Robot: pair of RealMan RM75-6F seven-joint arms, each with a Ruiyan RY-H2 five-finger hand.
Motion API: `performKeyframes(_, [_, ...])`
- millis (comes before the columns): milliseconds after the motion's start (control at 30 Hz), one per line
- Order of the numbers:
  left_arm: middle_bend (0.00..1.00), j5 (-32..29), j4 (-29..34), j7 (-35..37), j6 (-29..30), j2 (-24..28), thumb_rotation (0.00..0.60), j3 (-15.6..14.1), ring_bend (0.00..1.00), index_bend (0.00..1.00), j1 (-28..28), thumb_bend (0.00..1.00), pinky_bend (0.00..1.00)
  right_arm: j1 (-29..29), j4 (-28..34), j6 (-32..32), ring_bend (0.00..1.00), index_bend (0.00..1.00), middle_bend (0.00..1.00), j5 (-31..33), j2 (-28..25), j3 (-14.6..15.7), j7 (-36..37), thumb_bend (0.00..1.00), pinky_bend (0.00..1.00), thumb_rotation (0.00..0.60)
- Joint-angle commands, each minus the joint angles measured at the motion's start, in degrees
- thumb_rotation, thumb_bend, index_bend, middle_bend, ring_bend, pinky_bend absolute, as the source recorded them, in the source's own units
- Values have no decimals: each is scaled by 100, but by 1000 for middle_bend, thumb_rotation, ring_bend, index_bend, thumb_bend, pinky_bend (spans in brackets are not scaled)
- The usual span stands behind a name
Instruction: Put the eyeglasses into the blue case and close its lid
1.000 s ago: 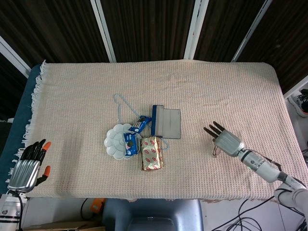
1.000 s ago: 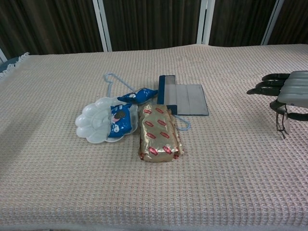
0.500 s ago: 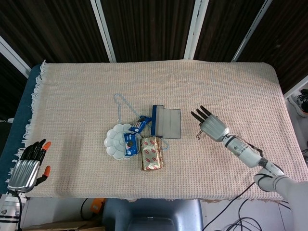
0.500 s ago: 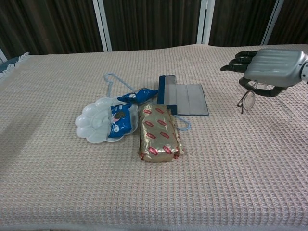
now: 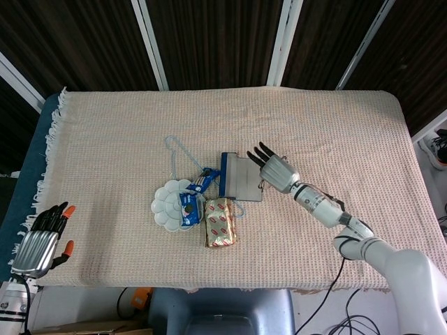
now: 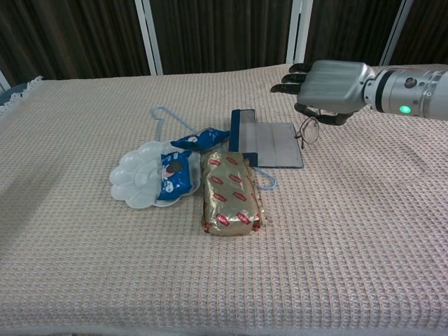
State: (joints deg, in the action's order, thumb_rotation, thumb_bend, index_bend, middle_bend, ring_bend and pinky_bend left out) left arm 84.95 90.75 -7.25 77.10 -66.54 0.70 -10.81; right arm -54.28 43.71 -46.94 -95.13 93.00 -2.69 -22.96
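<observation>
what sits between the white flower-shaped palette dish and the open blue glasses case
In the head view, a blue snack packet lies between the white flower-shaped palette dish and the open blue glasses case, with a light blue clothes hanger lying through there.

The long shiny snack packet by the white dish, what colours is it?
The foil snack packet is gold with red oval marks, clearest in the chest view.
</observation>
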Motion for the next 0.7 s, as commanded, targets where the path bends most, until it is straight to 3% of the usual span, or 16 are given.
performKeyframes(33, [0,14,-5,31,-11,13,600,-7,0,0,-8,438,115,-158,-110,149,0,705,59,65,166,-64,-194,588,0,600])
performKeyframes(300, [0,56,-22,219,0,75,600,-16,0,0,-12,440,115,-453,-380,367,0,701,59,223,575,-163,-390,589,0,600])
performKeyframes(700, [0,127,-52,398,12,133,600,-47,0,0,-14,440,115,-764,-647,372,0,686,59,157,1026,-60,-412,588,0,600])
